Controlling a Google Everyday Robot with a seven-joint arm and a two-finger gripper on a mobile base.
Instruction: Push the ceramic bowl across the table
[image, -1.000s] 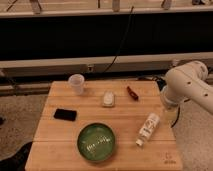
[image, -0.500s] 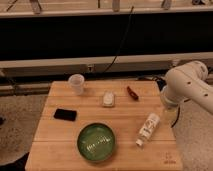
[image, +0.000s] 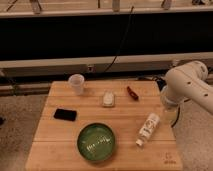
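Note:
The ceramic bowl (image: 97, 142) is wide, round and glossy dark green, with pale glare streaks inside. It sits on the light wooden table (image: 56, 149) near the front edge, slightly left of centre. My white arm (image: 188, 85) hangs over the table's right edge. My gripper (image: 171, 114) is at the arm's lower end, just off the right edge. It is well to the right of the bowl and apart from it.
A translucent plastic cup (image: 76, 83) stands at the back left. A black phone (image: 65, 114) lies at the left. A small white object (image: 108, 98) and a small red item (image: 132, 93) lie at the back middle. A white bottle (image: 148, 129) lies on its side, right of the bowl.

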